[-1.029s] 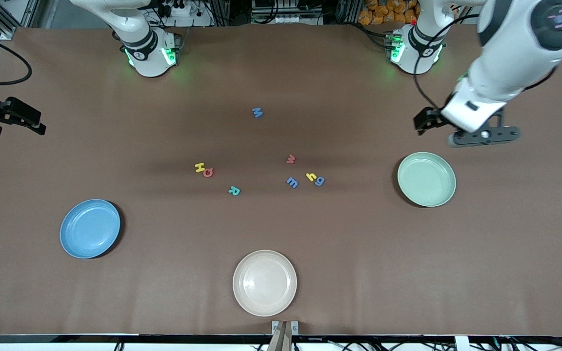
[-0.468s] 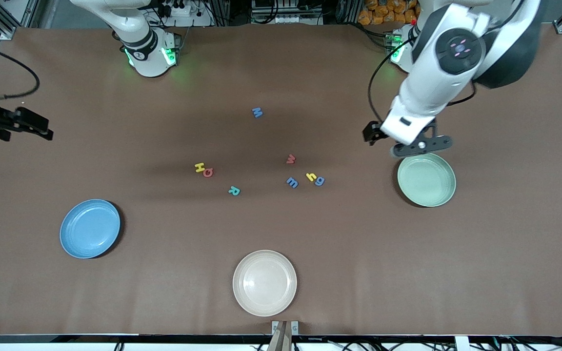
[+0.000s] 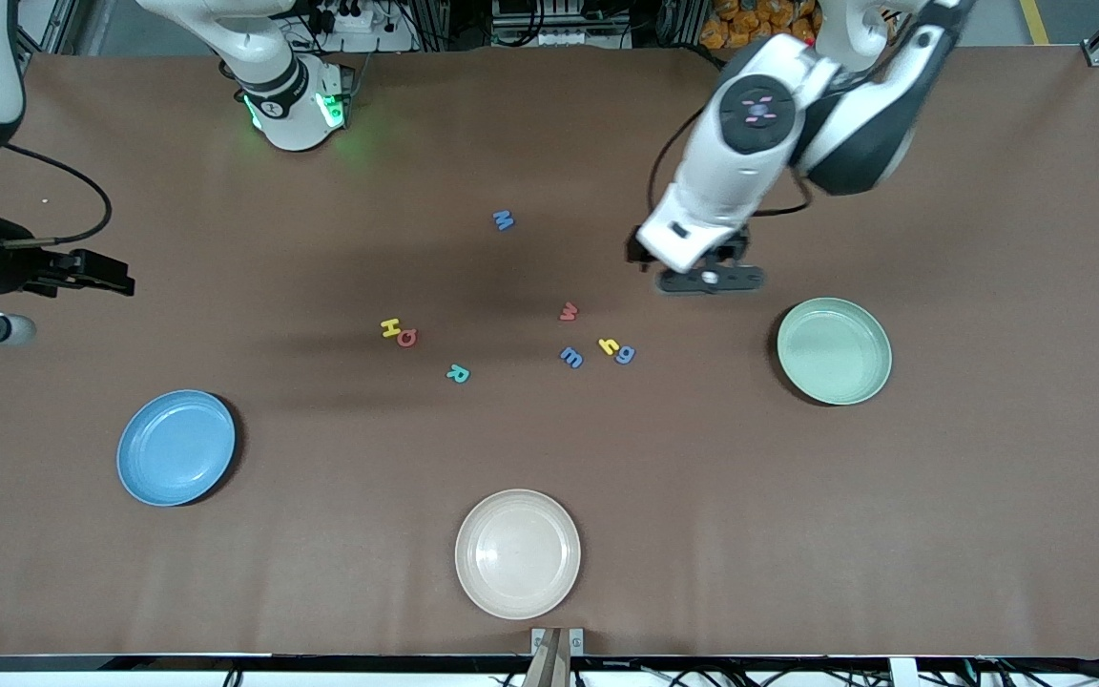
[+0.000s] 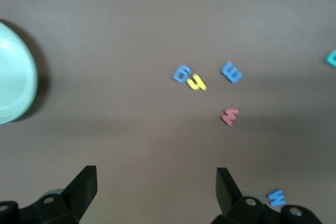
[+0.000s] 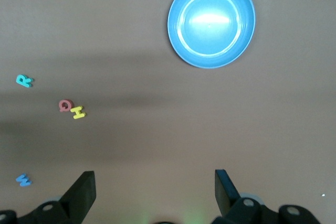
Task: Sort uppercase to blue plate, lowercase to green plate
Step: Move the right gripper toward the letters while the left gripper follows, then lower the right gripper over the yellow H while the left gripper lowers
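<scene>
Your left gripper (image 3: 710,279) hangs wide open and empty over bare table, the red w (image 3: 569,311) nearest, the green plate (image 3: 834,350) toward its arm's end. Yellow h (image 3: 609,345) and blue g (image 3: 625,355) touch, so you risk pinching both. Your right gripper (image 3: 96,277), also open and empty, waits short of the blue plate (image 3: 176,447).

Left gripper (image 3: 702,280) swung from over the green plate (image 3: 834,350) toward frame centre, short of the red w (image 3: 568,311). Right gripper (image 3: 82,277) edged in from the frame's left edge.
</scene>
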Available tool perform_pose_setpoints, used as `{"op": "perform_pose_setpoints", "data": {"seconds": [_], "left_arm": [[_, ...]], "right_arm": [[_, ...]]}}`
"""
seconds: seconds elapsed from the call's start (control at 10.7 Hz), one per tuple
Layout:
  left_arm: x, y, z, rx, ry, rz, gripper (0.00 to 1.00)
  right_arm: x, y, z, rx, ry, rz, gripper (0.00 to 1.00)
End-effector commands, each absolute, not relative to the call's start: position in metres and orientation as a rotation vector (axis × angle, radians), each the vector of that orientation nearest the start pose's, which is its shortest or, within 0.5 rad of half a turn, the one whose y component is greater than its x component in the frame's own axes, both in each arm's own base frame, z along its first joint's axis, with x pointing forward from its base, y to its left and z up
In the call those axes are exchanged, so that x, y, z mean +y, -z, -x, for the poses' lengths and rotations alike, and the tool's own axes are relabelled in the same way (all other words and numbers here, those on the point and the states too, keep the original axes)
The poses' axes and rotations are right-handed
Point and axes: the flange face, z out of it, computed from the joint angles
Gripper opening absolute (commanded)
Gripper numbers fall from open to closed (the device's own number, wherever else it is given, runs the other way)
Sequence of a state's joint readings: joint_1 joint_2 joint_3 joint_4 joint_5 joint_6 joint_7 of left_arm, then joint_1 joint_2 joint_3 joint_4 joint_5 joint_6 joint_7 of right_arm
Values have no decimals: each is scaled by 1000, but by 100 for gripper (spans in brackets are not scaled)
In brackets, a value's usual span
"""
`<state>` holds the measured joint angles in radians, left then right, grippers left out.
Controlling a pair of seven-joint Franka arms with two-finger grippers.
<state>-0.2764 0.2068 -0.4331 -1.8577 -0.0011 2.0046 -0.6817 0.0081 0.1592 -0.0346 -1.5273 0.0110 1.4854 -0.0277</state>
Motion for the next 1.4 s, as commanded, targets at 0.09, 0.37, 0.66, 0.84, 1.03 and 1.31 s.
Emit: {"op": "perform_pose_setpoints", "data": {"seconds": [0.09, 0.37, 0.66, 0.84, 1.03, 1.31], "left_arm": [[-432, -361, -450, 178, -105, 3188, 100], [-449, -326, -448, 217, -77, 3206, 100], [-464, -285, -444, 210, -32, 3210, 100], [-478, -272, -435, 218, -15, 3231, 100], [-480, -267, -434, 253, 8, 3223, 100], [-491, -241, -426, 376, 68, 3208, 100]], "right_arm": [[-4, -492, -608, 26, -427, 3018, 100], [10, -425, -606, 25, -384, 3015, 100], [48, -383, -592, 96, -405, 3037, 100], [75, -366, -584, 116, -398, 3053, 100], [89, -353, -577, 112, -389, 3060, 100], [131, -319, -557, 124, -323, 3083, 100]]}}
